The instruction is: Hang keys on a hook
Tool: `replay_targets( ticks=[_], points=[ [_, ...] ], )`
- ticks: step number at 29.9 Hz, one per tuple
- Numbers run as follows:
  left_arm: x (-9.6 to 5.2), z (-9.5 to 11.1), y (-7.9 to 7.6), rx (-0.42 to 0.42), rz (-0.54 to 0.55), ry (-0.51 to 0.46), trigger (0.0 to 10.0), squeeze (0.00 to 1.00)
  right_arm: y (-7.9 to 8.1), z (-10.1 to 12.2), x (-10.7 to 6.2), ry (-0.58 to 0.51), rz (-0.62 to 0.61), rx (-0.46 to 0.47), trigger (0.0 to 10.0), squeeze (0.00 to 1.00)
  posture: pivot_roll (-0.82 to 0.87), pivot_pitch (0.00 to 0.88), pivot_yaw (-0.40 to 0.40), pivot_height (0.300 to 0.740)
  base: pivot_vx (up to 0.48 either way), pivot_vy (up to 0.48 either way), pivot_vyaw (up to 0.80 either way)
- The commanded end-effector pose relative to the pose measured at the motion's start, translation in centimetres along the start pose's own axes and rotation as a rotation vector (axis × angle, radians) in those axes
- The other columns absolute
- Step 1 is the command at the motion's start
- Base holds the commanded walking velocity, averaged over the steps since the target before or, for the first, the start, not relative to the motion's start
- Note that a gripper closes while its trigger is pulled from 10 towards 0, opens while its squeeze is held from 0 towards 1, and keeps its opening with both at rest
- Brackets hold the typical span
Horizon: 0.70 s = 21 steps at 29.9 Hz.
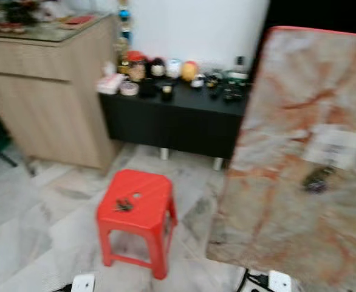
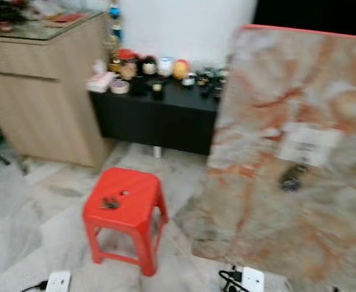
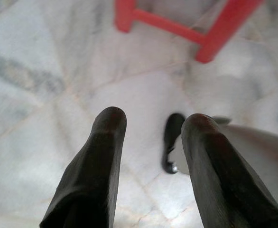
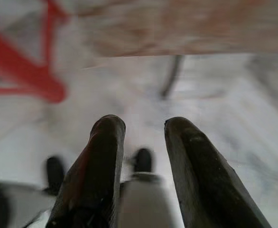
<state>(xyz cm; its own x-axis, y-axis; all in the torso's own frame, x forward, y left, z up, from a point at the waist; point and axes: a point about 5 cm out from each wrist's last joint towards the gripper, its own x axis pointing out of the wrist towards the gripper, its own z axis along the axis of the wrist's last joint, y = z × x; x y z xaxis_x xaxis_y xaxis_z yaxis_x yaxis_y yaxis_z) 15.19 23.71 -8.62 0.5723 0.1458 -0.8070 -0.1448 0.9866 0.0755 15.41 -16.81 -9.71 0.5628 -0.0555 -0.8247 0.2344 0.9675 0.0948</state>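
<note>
1. A red stool stands on the pale marble floor in the lower middle of the left eye view.
2. A small dark bunch of keys lies on the stool's seat, near its left side.
3. A big marble-look board with a red top edge leans up on the right side of the frame.
4. A pale patch sits on the board, and a small dark thing hangs just under it. It is too blurry to tell what the dark thing is.
5. A low black table stands in the upper middle of the frame, behind the stool. Many small jars and toys crowd its top.
6. A wooden cabinet fills the upper left of the frame, just beside the black table.
7. Two white parts of the grippers show at the bottom edge, one at the lower left and one at the lower right.
8. The left gripper points down at the floor in the left wrist view. Its two black fingers are spread apart and hold nothing. The red stool's legs show at the top of that frame.
9. The right gripper also points down at the floor in the right wrist view. Its fingers stand a little apart and hold nothing. That picture is blurry.
</note>
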Motion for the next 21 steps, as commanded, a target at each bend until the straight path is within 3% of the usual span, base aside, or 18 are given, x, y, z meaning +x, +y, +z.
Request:
replay_targets(
  ticks=[1,21],
  points=[
    [0.21,0.72,-0.42,-0.011,-0.005,-0.018,10.0,0.00,-0.76,-0.33,-0.11,0.016,-0.021,0.011,10.0,0.00,0.03,0.000,-0.074,0.740,0.000,0.480,0.00],
    [0.20,0.89,0.12,-0.029,0.016,-0.023,10.0,0.00,-1.36,-0.62,-0.19,0.039,-0.029,0.010,10.0,0.00,0.04,0.000,-0.085,0.740,0.000,0.400,0.00]
  ],
)
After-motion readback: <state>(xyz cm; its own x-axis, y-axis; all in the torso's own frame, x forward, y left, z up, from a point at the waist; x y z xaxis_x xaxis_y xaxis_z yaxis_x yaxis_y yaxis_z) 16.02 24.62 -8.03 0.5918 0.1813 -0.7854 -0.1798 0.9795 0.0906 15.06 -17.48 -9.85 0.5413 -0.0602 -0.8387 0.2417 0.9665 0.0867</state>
